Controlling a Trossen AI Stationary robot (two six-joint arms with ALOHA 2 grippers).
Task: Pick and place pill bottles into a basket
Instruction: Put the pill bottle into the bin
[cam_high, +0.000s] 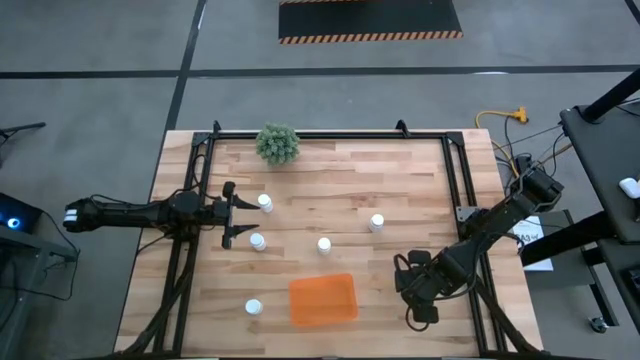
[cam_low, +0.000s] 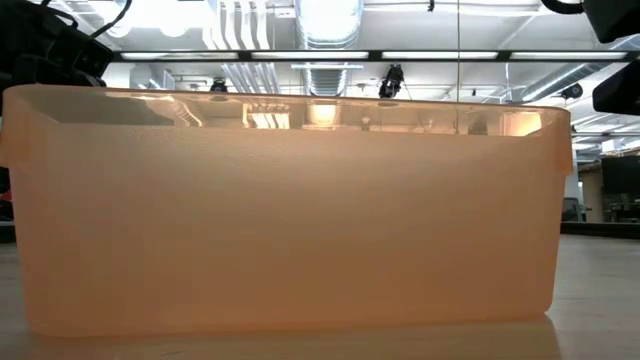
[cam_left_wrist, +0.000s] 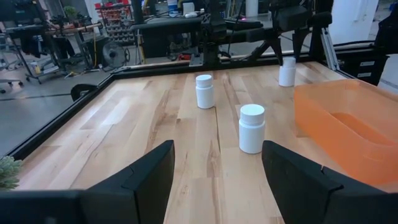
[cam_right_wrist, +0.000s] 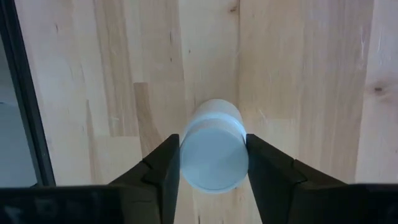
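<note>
Several white pill bottles stand upright on the wooden table: two (cam_high: 265, 203) (cam_high: 258, 241) just ahead of my left gripper (cam_high: 235, 215), two near the middle (cam_high: 324, 245) (cam_high: 377, 222), one (cam_high: 253, 308) left of the orange basket (cam_high: 322, 300). My left gripper (cam_left_wrist: 217, 180) is open at the table's left and holds nothing. My right gripper (cam_high: 418, 300) points down, right of the basket, shut on another bottle (cam_right_wrist: 214, 152), which the gripper hides in the high view. My right gripper pinches the bottle's round cap (cam_right_wrist: 214, 163) between its two fingers, one finger (cam_right_wrist: 168, 163) on each opposite side. The fingers come from above, pointing almost straight down. The bottle is upright, and its body (cam_right_wrist: 214, 111) shows beyond the cap against the tabletop.
A small green plant (cam_high: 277, 143) stands at the far edge. A black frame rail (cam_high: 470, 200) runs along the table's sides, close to my right arm. In the low view the basket wall (cam_low: 290, 210) fills the picture. Bare wood lies between the basket and my right gripper.
</note>
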